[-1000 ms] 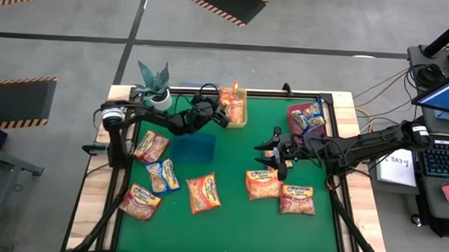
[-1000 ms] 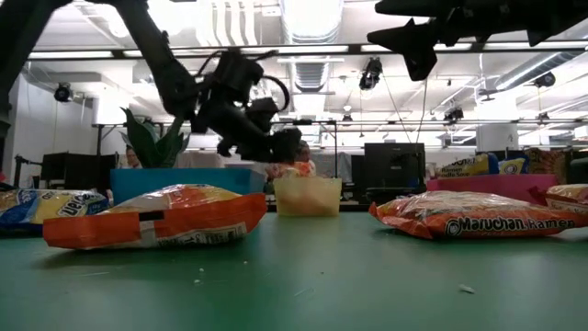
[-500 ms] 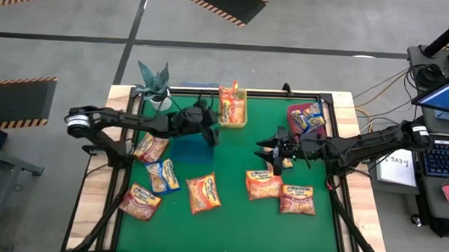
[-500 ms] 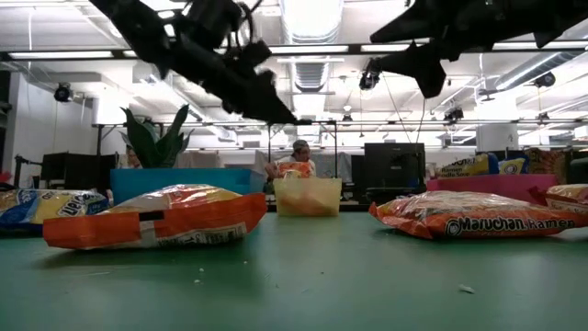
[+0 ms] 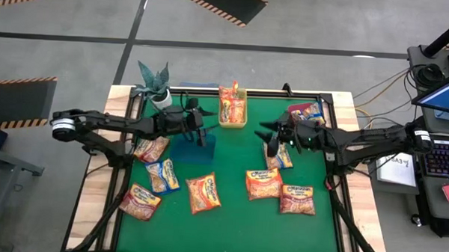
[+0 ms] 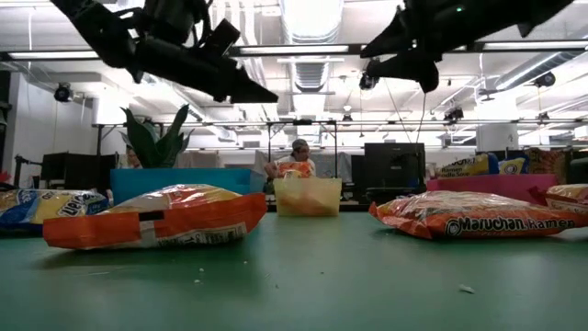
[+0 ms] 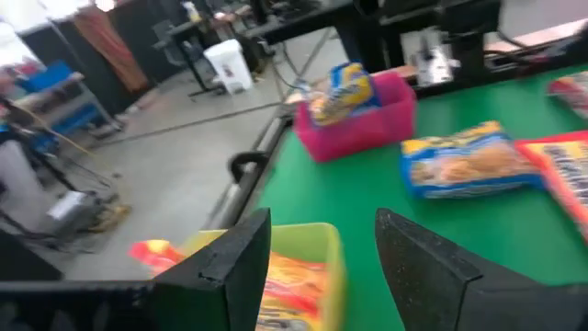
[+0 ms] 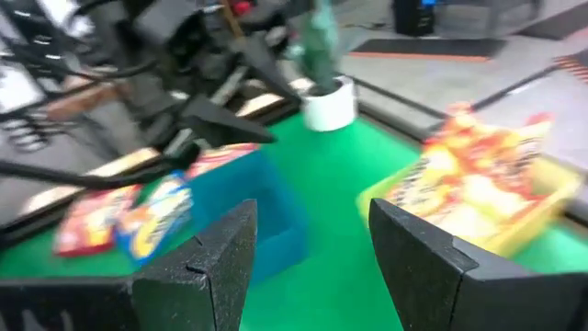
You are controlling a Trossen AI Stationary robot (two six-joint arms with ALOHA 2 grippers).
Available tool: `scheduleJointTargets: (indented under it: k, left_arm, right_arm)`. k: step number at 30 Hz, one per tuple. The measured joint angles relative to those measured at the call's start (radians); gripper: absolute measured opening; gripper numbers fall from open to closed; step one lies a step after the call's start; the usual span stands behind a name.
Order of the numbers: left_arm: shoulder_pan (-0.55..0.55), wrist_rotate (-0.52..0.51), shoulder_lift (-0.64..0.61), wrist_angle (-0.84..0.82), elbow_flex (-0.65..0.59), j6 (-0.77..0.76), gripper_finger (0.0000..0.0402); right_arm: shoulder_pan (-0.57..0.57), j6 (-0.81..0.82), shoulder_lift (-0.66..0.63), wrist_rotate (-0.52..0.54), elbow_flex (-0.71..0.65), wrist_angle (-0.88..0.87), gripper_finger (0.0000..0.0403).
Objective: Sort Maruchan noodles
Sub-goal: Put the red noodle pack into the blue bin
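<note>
Several Maruchan noodles point(image 5: 203, 193) lie loose on the green desk point(image 5: 229, 220); others sit in bins. We judge both empty, released pincers, left point(image 5: 200, 130) and right point(image 5: 267, 133), between picks; next, descend onto a packet.

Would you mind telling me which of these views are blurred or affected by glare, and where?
Right wrist view: motion-smeared throughout; the yellow bin and blue bin are soft. Left wrist view: milder blur; the pink bin is still readable. Low view: bright ceiling lights glare, leaving both arms as silhouettes; the near packet is fairly clear. High view: evenly lit, no glare.
</note>
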Motion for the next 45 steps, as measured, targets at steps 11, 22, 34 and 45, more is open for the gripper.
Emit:
scheduleJointTargets:
  k: [11,22,34,45]
  left_arm:
    - [0.170,0.085,0.047,0.005,0.114,-0.057,0.0141]
    - [0.176,0.086,0.057,-0.041,0.208,-0.196,0.0116]
    - [0.193,0.086,0.056,-0.120,0.209,-0.178,0.0113]
    - [0.193,0.086,0.056,-0.151,0.209,-0.167,0.0113]
  right_arm:
    - [-0.384,-0.193,0.084,-0.329,0.158,-0.189,0.0201]
    - [-0.431,-0.324,0.362,-0.454,0.327,-0.197,0.0201]
    - [-0.485,-0.599,0.740,-0.454,0.662,-0.432,0.0201]
    - [-0.604,-0.711,0.954,-0.514,0.871,-0.590,0.0201]
